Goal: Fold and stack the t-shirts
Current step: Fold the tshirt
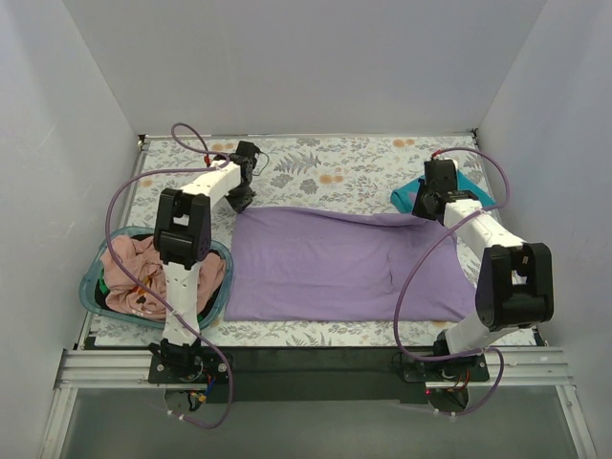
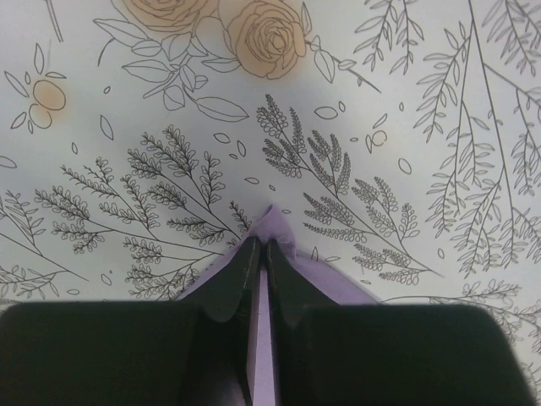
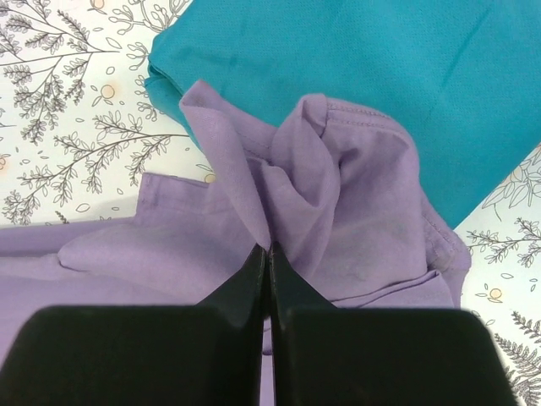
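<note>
**Worktop** (image 1: 335,172): floral-print cover, seen from top cam.

**Lavender t-shirt** (image 1: 325,268): lies across centre of worktop, betw. the two arms. Mostly flat, with a few creases at the right-hand part. Far edge runs roughly from L end effector to R end effector. Near edge sits close to the worktop's near edge.

**L end effector** (image 2: 260,245): fingers pressed together, pinching far-left corner of lavender t-shirt. L wrist cam shows a sliver of purple cloth betw. the fingers and a small peak of cloth just beyond the tips, low over the printed surface.

**R end effector** (image 3: 268,249): fingers pressed together, pinching a bunched fold at far-right corner of lavender t-shirt. Stitched hem visible in the bunch. Cloth gathers up ahead of the tips and overlaps the edge of the teal t-shirt.

**Teal t-shirt** (image 3: 380,76): folded, lying flat at far right of worktop, partly under the lavender bunch and the R end effector.

**Pink t-shirts** (image 1: 124,273): crumpled heap in basket (image 1: 89,292) at near left, beside the lavender t-shirt's left edge. L arm passes over the basket. Count of items in the heap: cannot tell.
</note>
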Robot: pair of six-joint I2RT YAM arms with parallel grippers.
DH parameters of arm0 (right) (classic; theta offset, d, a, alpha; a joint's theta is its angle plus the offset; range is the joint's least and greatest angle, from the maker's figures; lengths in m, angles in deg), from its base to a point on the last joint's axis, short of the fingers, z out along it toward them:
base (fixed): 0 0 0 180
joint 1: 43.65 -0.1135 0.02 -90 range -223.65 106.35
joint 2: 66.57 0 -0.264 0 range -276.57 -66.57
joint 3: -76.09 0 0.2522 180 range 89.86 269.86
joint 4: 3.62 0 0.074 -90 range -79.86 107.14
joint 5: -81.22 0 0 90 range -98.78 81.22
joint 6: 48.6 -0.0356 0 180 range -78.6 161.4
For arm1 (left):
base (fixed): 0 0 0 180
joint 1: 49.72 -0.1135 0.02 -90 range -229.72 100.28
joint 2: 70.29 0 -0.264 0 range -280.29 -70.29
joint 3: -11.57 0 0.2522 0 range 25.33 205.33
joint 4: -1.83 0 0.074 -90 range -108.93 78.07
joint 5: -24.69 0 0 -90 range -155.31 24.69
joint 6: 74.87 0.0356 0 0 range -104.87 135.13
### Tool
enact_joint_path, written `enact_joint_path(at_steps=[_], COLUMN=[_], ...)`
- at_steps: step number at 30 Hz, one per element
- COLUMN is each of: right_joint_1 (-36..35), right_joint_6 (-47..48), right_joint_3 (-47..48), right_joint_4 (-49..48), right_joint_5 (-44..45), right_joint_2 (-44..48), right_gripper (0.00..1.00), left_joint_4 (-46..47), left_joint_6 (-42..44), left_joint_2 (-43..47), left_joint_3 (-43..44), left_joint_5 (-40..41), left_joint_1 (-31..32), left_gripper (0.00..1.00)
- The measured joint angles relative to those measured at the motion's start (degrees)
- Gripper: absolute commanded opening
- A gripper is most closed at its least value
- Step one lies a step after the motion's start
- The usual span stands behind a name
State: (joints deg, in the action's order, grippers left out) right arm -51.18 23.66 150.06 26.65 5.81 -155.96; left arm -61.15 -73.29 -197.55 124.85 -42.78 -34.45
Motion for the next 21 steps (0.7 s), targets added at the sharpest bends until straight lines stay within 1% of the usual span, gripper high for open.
enact_joint_path(at_steps=[3, 8, 12, 15, 21], right_joint_1=[0.00, -0.02, -0.02, -0.02, -0.02], right_joint_6=[0.15, 1.07, 1.16, 1.01, 0.48], right_joint_3=[0.00, -0.11, -1.18, -3.85, -10.23], right_joint_4=[-0.31, -0.55, -1.42, -1.68, -1.51], right_joint_5=[-0.37, -0.63, -0.72, -0.87, -0.87], right_joint_2=[0.28, 1.64, 4.31, 7.87, 16.04], right_gripper=[0.01, 0.01, 0.01, 0.01, 0.01], left_joint_4=[-1.57, 0.20, 3.67, 5.73, 11.65], left_joint_6=[-0.33, -0.24, 0.07, 0.37, 1.29], left_joint_2=[-0.35, 1.33, 6.69, 12.59, 23.58], left_joint_3=[0.55, -1.68, -9.79, -17.81, -29.97], left_joint_5=[0.90, 0.57, -1.07, -2.89, -6.12], left_joint_1=[0.15, 0.15, 0.11, 0.11, 0.17], left_gripper=[0.00, 0.00, 0.00, 0.00, 0.00])
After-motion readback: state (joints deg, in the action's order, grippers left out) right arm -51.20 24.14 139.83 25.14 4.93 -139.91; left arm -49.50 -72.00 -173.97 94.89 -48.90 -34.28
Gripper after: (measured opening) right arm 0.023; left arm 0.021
